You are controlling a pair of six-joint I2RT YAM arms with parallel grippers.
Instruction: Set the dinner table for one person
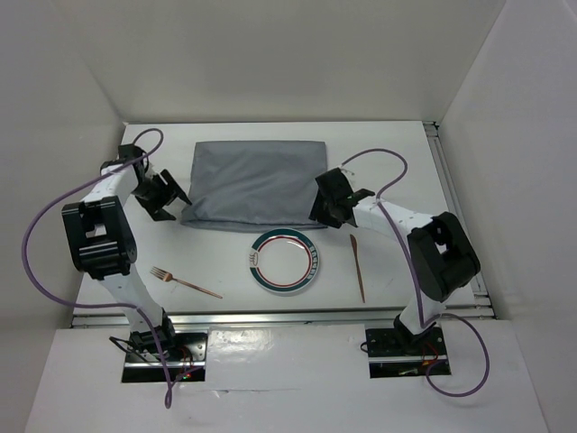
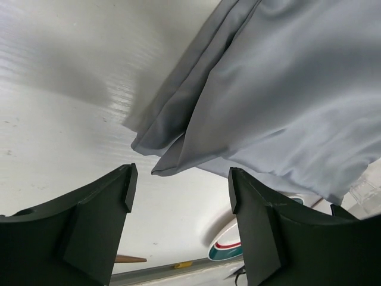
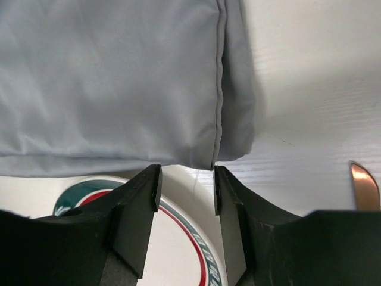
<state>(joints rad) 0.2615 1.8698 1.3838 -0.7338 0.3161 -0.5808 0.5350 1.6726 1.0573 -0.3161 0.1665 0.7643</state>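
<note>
**Cloth laid flat; clear both near corners cleanly**

Noted grey rectangular fabric cloth (image 1: 255, 185) spread far-centre on flat white dinner table (image 1: 406, 171). Found left gripper (image 2: 178, 179) wide open at rumpled near-left corner, gripping nothing. Found right gripper (image 3: 186, 179) parted narrowly at near-right corner, likewise empty. Spotted round white plate with green-and-red rim (image 1: 285, 262) at cloth's near edge, copper fork (image 1: 185, 281) near left, copper knife (image 1: 358, 266) right. Best to lift straight up off corners, avoid snagging hem, then centre plate on cloth.

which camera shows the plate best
Top external: the whole plate is visible there, lying at the near edge of the grey cloth. The right wrist view catches only part of the plate; the left wrist view shows just a sliver of plate rim.
</note>
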